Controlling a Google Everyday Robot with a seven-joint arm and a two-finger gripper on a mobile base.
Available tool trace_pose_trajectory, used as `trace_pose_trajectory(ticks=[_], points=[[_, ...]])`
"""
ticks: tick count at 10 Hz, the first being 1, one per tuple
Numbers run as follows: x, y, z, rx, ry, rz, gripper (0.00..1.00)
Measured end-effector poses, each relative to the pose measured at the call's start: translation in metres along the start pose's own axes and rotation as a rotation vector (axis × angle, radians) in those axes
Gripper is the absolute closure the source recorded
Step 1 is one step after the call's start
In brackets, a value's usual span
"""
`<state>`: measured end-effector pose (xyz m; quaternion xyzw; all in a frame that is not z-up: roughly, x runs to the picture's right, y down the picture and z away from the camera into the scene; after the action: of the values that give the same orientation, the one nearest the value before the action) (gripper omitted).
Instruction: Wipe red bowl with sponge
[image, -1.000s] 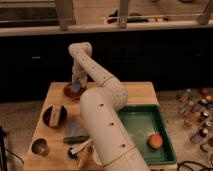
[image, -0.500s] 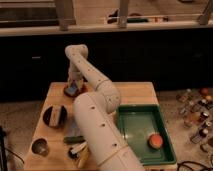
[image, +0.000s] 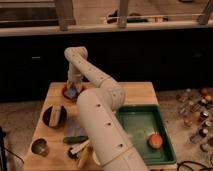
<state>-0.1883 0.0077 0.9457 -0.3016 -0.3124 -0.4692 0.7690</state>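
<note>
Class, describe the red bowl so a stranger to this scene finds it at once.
Start at the wooden table under the green tray. At the table's far-left corner, under the gripper, sits the red bowl; the nearer bowl is black.

The white arm (image: 102, 130) rises from the bottom edge of the view as a thick segment, bends at a rounded joint (image: 109, 95) and runs on as a slimmer link up and left to a high elbow (image: 75, 52). From there the last link drops straight down. The gripper (image: 71, 90) hangs at its low end, pointing downward.
</note>
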Motion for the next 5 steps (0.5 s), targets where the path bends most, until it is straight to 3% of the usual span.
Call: trace_pose_trajectory(ticks=[5], points=[[0.0020,0.0094,-0.0128,0.007,0.025,0.022,1.00]])
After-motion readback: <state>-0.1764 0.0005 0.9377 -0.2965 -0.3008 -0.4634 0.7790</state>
